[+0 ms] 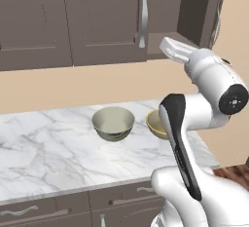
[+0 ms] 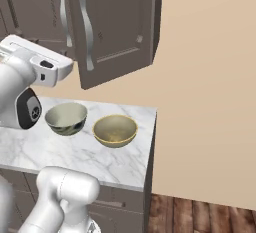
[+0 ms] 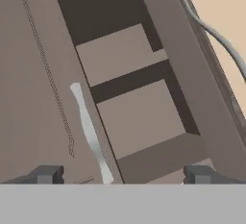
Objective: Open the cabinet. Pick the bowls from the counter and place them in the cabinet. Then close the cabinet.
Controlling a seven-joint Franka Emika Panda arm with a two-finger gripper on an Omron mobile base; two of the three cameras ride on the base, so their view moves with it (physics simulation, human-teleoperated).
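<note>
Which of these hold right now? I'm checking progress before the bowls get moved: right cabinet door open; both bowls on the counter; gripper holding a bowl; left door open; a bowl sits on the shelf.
1. The cabinet's right door is swung open: true.
2. The grey-cream bowl and the yellow bowl stand on the counter: true.
3. The gripper holds a bowl: false, it is open and empty.
4. The left door is open: false, it is shut.
5. A bowl sits on the shelf: false, none shows there.
</note>
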